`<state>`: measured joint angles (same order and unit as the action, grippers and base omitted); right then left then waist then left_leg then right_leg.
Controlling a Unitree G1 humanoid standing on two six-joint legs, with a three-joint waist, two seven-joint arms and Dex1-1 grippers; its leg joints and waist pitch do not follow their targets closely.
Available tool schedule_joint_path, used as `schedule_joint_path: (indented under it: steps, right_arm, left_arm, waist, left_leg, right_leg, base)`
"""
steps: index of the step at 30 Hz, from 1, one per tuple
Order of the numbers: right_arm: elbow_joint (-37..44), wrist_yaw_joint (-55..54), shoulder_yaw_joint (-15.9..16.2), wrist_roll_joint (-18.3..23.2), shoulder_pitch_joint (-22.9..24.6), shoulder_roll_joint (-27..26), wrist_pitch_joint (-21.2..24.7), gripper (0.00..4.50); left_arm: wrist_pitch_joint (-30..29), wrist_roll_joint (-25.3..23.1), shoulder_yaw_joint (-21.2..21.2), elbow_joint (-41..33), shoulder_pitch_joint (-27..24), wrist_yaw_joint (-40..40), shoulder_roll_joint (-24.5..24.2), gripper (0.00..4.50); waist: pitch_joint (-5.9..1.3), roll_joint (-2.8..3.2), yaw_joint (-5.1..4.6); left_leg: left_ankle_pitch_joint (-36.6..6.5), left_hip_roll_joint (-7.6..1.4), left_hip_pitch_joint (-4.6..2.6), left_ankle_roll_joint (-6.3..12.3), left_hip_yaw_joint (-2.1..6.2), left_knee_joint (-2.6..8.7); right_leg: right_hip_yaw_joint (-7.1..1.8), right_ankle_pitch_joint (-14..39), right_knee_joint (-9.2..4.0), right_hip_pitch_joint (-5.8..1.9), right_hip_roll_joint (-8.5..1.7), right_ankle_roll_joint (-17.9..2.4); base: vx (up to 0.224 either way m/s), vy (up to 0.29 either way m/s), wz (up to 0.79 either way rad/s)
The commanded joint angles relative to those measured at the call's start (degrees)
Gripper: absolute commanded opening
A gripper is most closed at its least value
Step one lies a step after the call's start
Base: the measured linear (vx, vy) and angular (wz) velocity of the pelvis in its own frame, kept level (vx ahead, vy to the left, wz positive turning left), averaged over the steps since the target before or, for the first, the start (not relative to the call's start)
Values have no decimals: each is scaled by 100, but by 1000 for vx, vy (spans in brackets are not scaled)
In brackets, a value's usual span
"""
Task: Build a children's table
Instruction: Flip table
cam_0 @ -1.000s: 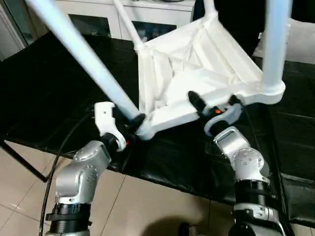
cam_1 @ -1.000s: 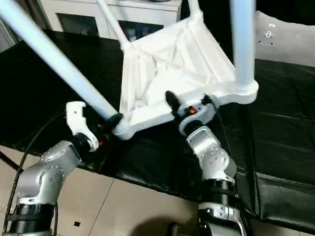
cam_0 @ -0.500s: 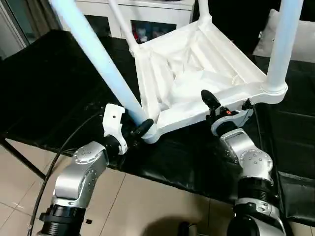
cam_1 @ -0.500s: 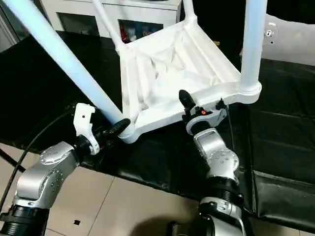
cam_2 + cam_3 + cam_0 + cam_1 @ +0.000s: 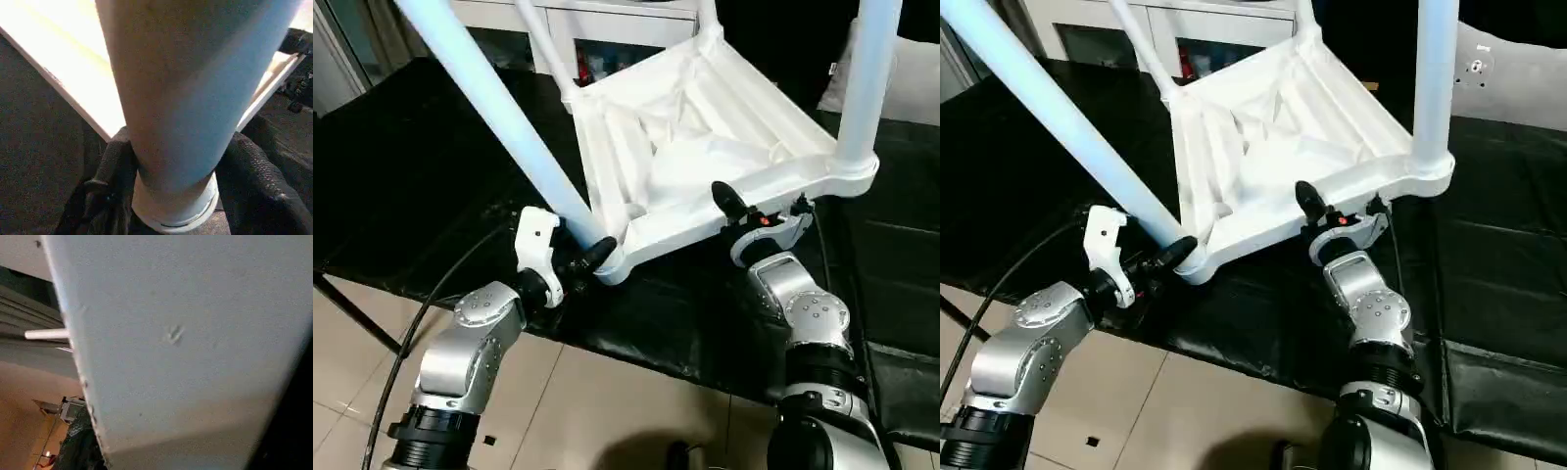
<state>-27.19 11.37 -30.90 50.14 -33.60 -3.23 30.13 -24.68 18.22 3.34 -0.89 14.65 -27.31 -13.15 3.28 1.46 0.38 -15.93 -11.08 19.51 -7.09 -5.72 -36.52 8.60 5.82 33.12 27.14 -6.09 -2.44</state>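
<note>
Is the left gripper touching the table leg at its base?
Touching: in the left wrist view the black fingers press both sides of the leg, no gap.

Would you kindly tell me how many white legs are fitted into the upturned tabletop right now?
4: near-left leg held by the left gripper, near-right leg, far-left leg, and far-right leg, cut off by the frame edge.
</note>
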Motion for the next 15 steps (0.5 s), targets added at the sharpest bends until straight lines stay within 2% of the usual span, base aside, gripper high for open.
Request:
schedule_joint_path:
  steps: [1,2,4,5,8,14,15]
  right_arm:
    - [579,493,204,213,-643,45,-371,202]
    - [596,496,191,222,-650,44,-394,198]
    - [653,452,137,216,-686,89,-479,193]
    - [667,440,126,187,-695,113,-529,191]
    - [657,350,63,34,-725,239,-760,190]
    - [722,261,-105,-85,-727,356,-1060,189]
    - [759,241,-129,-81,-713,354,-1132,189]
  left_arm:
    - [-49,-217,199,183,-83,-118,-125,205]
    - [-33,-183,176,155,-96,-144,-121,240]
    - [61,-109,80,19,-169,-178,-140,275]
    - [61,-73,59,-34,-207,-217,-167,275]
    - [42,15,-61,-103,-340,-281,-254,275]
    - [38,-25,87,-225,-548,-716,-629,275]
    - [131,-109,93,-153,-553,-702,-675,275]
  waist:
    - [-537,-117,64]
    - [-539,-108,65]
    - [-545,-114,59]
    - [-543,-129,59]
    - [-541,-123,48]
    - [-516,-130,1]
    - [-521,-126,-12]
  left_leg:
    - [1179,59,207,1000,-220,336]
    - [1181,55,206,994,-216,337]
    - [1255,47,203,993,-209,332]
    - [1278,43,201,1002,-210,333]
    - [1271,45,200,1020,-214,328]
    - [1019,46,213,946,-224,346]
    - [980,49,227,910,-221,351]
  right_leg:
    - [-197,1948,-265,-627,-125,-541]
    - [-199,1954,-261,-631,-131,-545]
    - [-199,1871,-243,-632,-124,-561]
    - [-203,1825,-234,-629,-129,-597]
    - [-202,1816,-229,-629,-124,-631]
    - [-194,2117,-288,-633,-121,-504]
    - [-197,2136,-280,-654,-123,-485]
  base:
    - [0,0,0]
    - [0,0,0]
    - [0,0,0]
    - [0,0,0]
    - [0,0,0]
    - [0,0,0]
    - [0,0,0]
